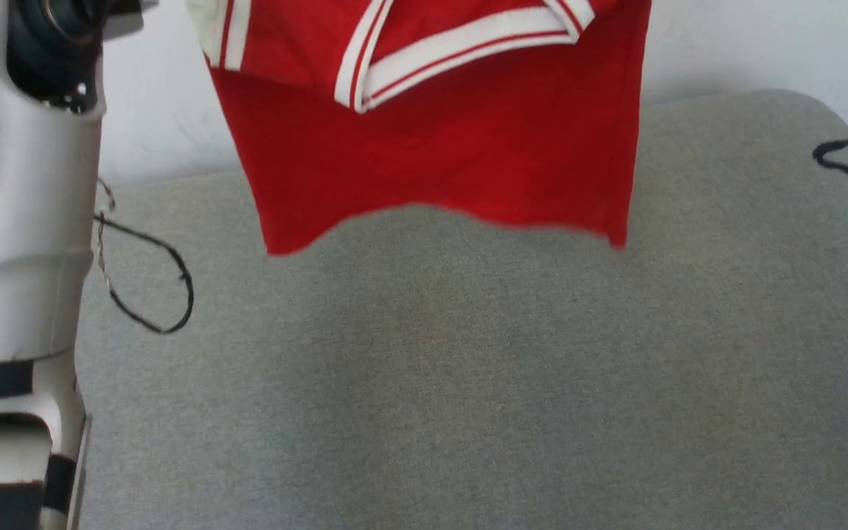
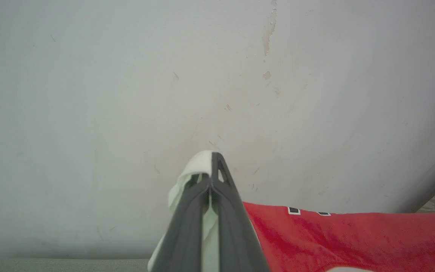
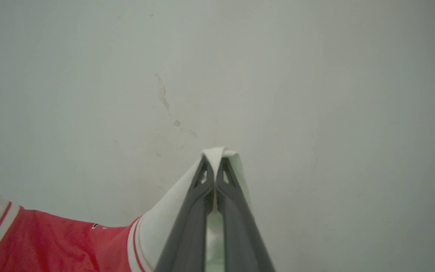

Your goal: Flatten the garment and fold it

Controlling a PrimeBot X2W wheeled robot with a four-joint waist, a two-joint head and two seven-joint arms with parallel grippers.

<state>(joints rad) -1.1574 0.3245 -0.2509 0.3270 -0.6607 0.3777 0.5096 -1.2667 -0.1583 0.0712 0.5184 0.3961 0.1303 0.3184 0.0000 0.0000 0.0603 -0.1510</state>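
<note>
While the garment (image 1: pixel 439 169) is hanging above the grey desk (image 1: pixel 468 383), you are holding it by two items: left gripper (image 2: pixel 212 166), fingers clenching white sleeve cloth; right gripper (image 3: pixel 215 166), fingers clenching likewise.

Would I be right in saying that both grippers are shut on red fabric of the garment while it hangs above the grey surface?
Not quite: the cloth in the jaws is white, not red. The left wrist view shows the left gripper shut on white cloth, and the right wrist view shows the right gripper likewise. The rest holds: the garment hangs above the grey surface.
</note>
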